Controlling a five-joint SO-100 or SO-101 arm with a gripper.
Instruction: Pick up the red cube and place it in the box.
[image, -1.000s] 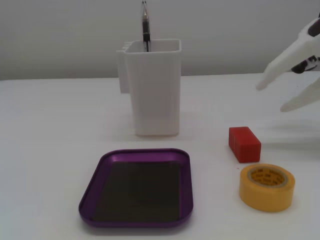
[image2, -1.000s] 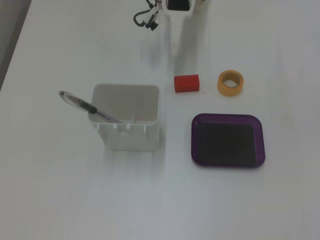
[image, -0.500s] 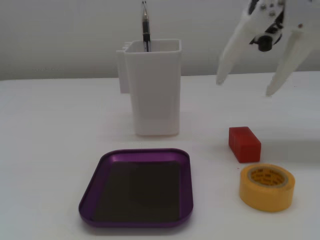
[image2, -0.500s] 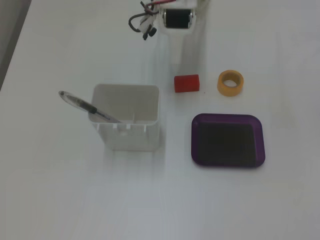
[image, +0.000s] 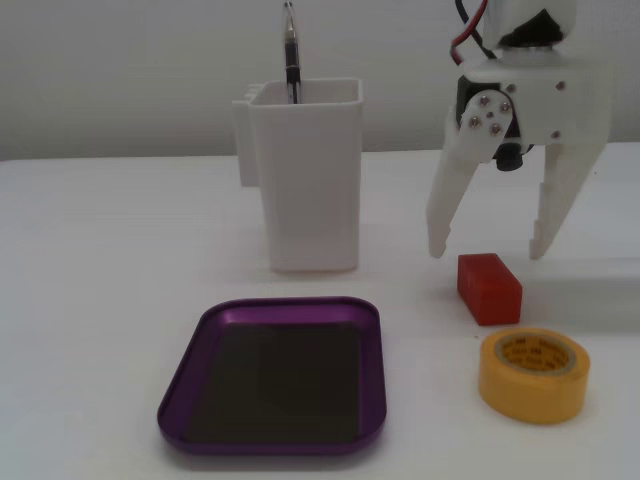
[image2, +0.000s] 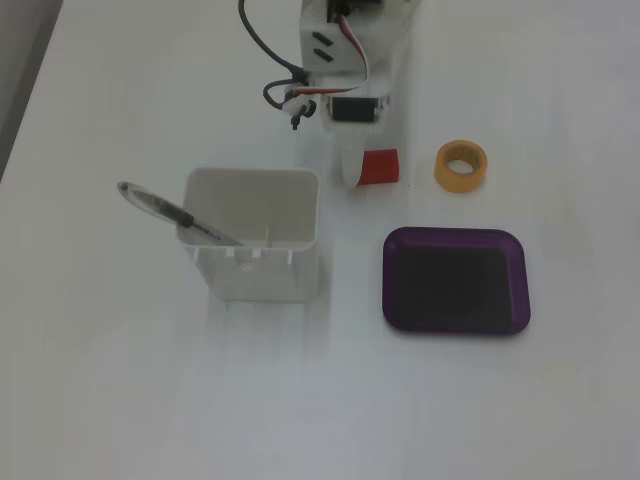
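Two views. In a fixed view, jaws of gripper (image: 490, 252) spread wide, tips poised above red cube (image: 489, 288) on counter, straddle judged intended. In a fixed view, red cube (image2: 379, 168) partly covered, box (image2: 455, 280) empty nearby.

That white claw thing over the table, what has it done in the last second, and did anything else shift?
The tool has swung in from the right edge of a fixed view and come down, jaws spread, so it now hangs just above the red cube. It has not taken hold of anything. The cube, the purple box, the yellow tape roll and the white container with its pen stayed put.
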